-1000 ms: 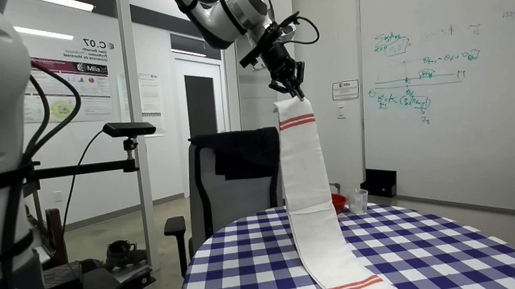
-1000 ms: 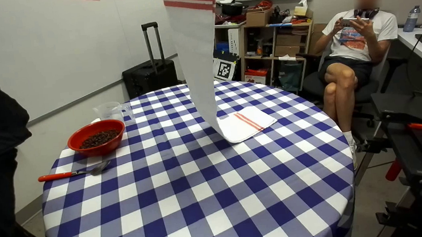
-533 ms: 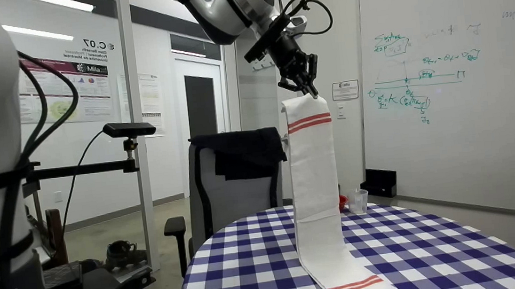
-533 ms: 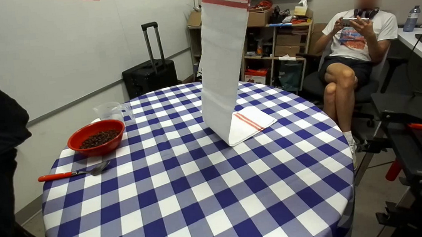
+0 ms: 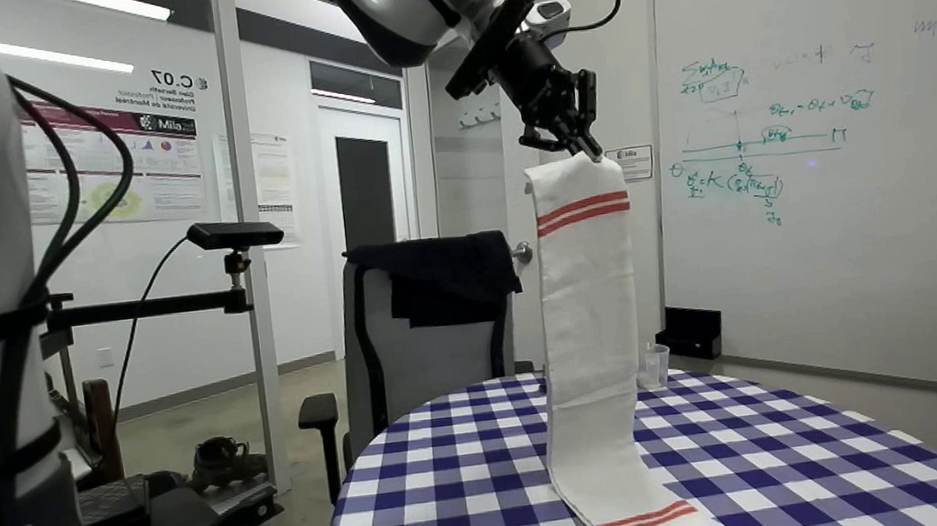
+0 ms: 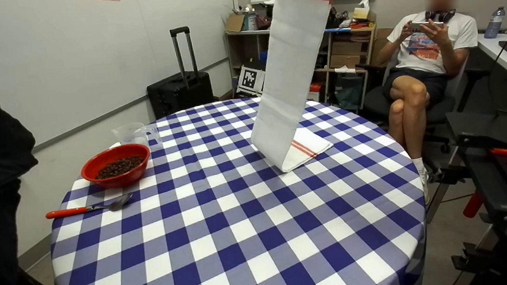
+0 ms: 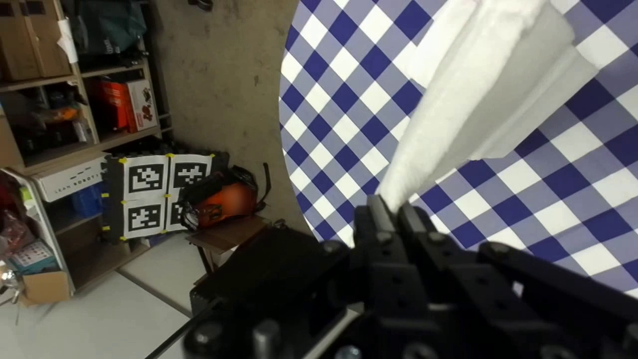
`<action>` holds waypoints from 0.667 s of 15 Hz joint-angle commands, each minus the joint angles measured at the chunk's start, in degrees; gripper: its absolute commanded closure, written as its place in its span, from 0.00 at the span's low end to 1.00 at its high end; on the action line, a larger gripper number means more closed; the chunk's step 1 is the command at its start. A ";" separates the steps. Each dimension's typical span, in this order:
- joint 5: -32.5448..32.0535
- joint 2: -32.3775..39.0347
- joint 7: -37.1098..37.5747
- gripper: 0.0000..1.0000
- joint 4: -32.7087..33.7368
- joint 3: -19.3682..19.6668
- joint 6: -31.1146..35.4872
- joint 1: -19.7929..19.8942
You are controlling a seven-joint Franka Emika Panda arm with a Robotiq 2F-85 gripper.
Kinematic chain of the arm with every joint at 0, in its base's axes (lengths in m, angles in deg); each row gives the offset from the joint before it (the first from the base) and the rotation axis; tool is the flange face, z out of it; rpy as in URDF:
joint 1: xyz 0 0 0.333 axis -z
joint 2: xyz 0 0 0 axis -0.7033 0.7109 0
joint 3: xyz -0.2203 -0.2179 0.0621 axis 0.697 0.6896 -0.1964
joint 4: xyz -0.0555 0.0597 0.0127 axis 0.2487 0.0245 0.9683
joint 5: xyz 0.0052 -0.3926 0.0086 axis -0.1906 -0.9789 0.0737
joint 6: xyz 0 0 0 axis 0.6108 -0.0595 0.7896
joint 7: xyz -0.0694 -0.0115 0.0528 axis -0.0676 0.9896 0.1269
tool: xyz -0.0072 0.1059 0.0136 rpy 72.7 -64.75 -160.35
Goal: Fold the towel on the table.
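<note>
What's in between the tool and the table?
In an exterior view, the towel spans that gap, pinched by the tool above, its lower end resting on the table.

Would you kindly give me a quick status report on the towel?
Hand closed on upper end of towel; lower end lying on table, fold unfinished; bowl standing apart, probably not in the way.

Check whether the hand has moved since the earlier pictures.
Yes: in an exterior view, the hand moved rightward across the picture, nearer the wall sign.
</note>
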 commanded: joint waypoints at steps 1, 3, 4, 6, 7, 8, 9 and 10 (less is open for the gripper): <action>-2.84 -6.78 2.17 0.99 -5.45 -0.71 -2.06 1.82; -3.50 -9.31 2.21 0.99 -7.47 -0.74 -3.18 2.82; -3.71 -11.21 2.24 0.99 -8.83 -0.77 -3.94 3.27; -4.42 -13.73 3.14 0.99 -11.10 -0.83 -4.80 4.27; -4.66 -14.70 3.17 0.99 -11.73 -0.93 -5.29 4.65; -4.69 -15.62 2.69 0.99 -12.47 -0.89 -5.39 4.95; -4.83 -14.01 3.55 0.99 -12.73 -1.20 -4.56 5.05; -5.14 -13.79 3.92 0.99 -12.95 -1.47 -4.07 5.18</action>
